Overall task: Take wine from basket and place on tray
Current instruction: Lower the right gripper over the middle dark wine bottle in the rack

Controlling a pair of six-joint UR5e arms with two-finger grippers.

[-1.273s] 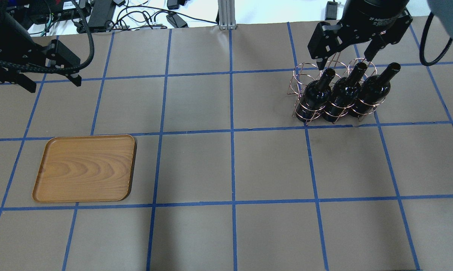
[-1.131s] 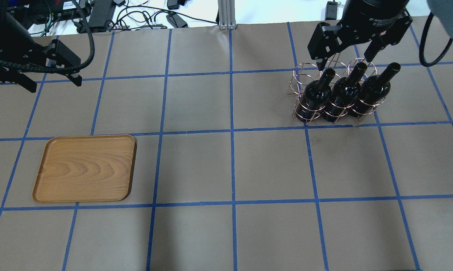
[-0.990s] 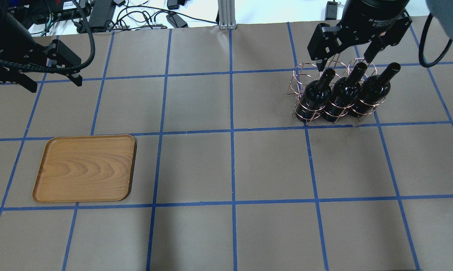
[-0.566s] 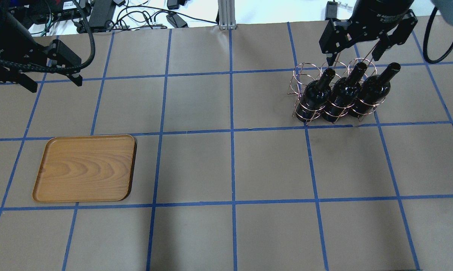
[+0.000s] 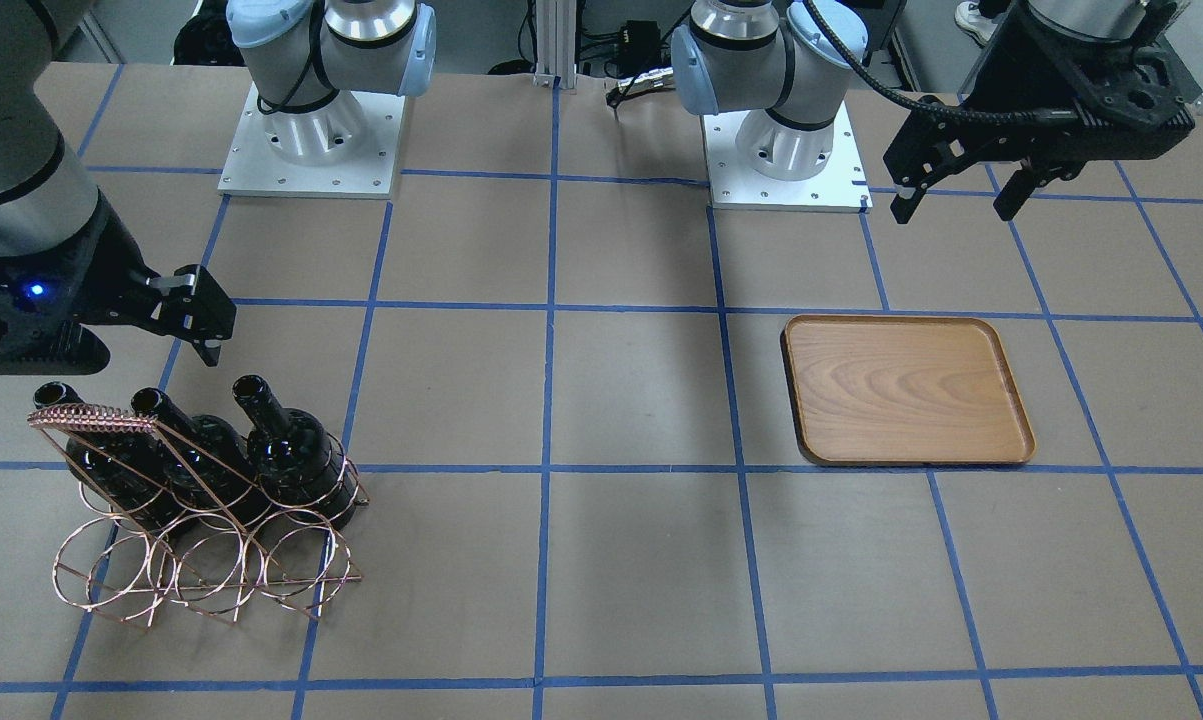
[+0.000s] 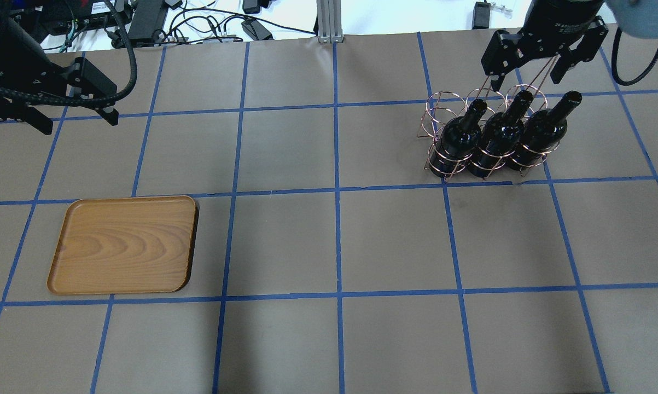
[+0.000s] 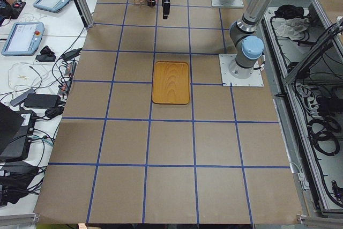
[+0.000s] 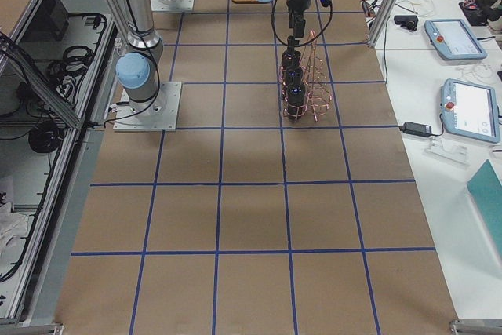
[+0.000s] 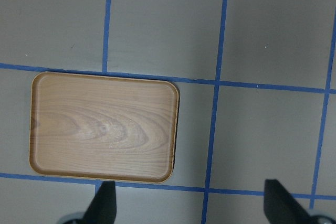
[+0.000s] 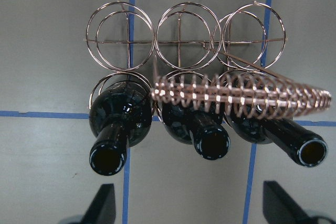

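Three near-black wine bottles (image 6: 498, 134) stand side by side in the front hoops of the rose-copper wire basket (image 6: 435, 109) at the table's far right. In the right wrist view their open necks (image 10: 210, 142) point up under the coiled handle (image 10: 241, 95). My right gripper (image 6: 527, 81) hangs open and empty above the basket, over the middle bottle's neck, touching nothing. The empty wooden tray (image 6: 123, 245) lies at the near left. My left gripper (image 6: 77, 123) is open and empty, high beyond the tray; its wrist view shows the tray (image 9: 102, 127) below.
Blue tape lines grid the brown table. Cables and boxes (image 6: 159, 16) and an aluminium post (image 6: 329, 22) stand past the far edge. The two arm bases (image 5: 311, 130) (image 5: 781, 140) sit at the robot's side. The basket's back row of hoops (image 10: 181, 35) holds nothing.
My right gripper has come down and shifted right and toward the bottle necks, still open. The left arm, bottles, basket and tray have not moved.
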